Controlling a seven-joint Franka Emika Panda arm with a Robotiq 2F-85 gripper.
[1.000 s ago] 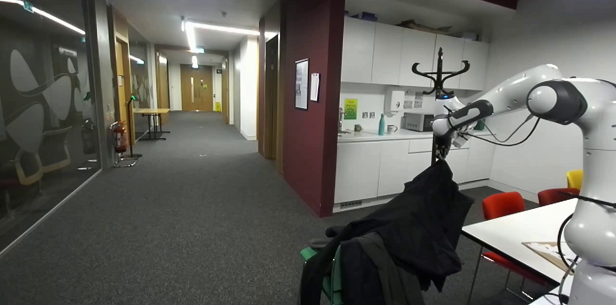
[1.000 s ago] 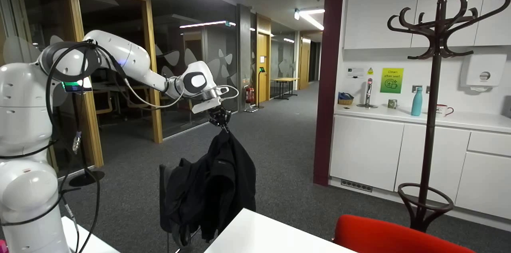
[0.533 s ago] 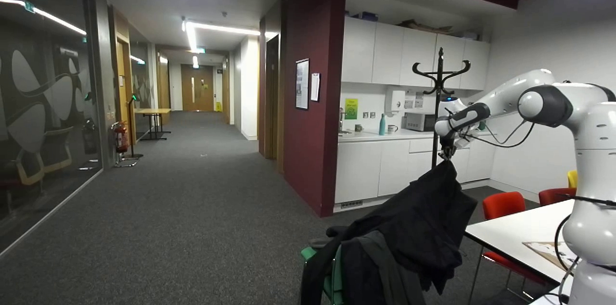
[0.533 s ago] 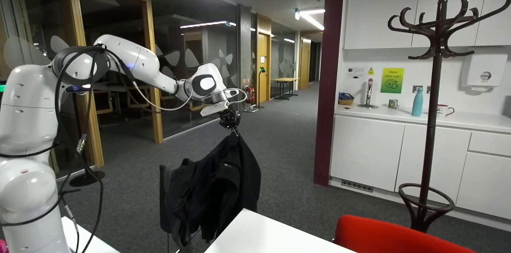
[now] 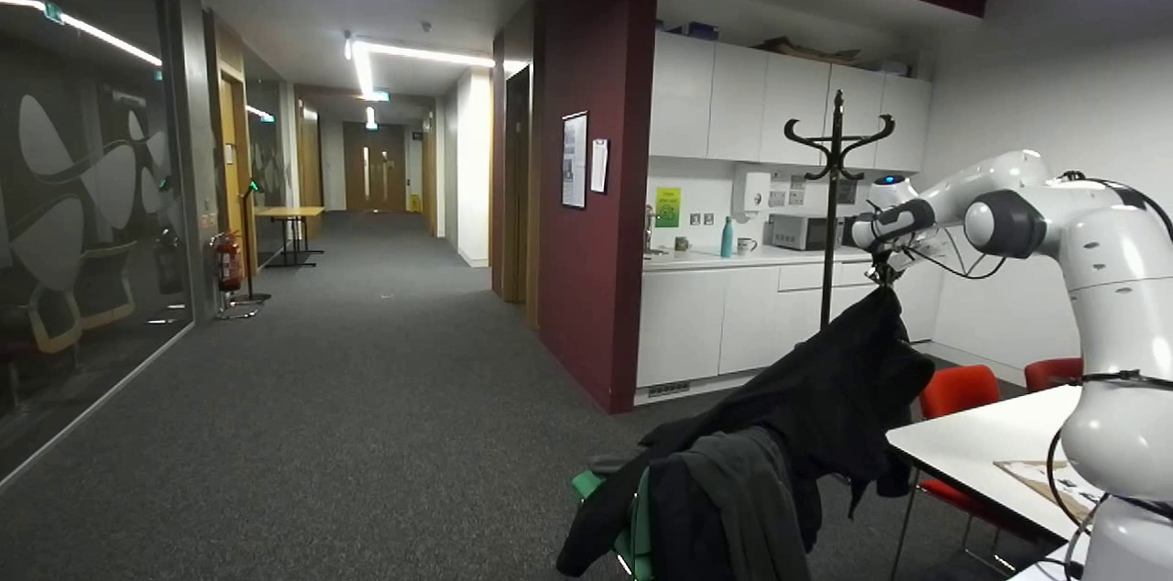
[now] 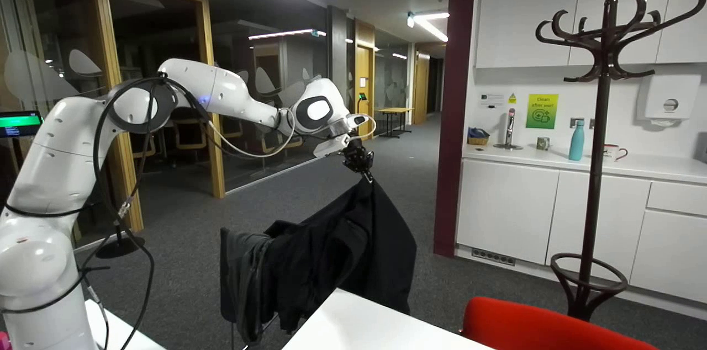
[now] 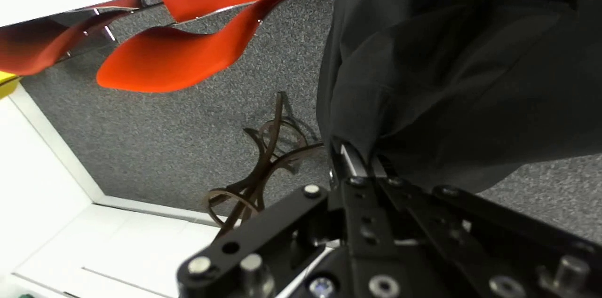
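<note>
My fingers [image 7: 349, 159]: were clamped on a fold of black coat [image 6: 386, 239].
Coat: sloped from me onto the green chair [image 5: 641, 517]; whether caught there, I couldn't tell.
Chair: a snag might have tugged the cloth from my pinch.

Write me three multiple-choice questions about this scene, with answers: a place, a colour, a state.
1. Where does the turquoise bottle stand?
A) On the floor
B) On the counter
C) On a chair

2. What colour is the garment beneath the gripper?
A) Black
B) Red
C) Yellow

3. What state is the gripper in?
A) Wide open
B) Closed, holding nothing
C) Closed on the garment

1 B: both exterior views show the bottle on the white counter.
2 A: it looks black in both exterior views.
3 C: the wrist view shows the garment pinched between the fingertips.
</note>
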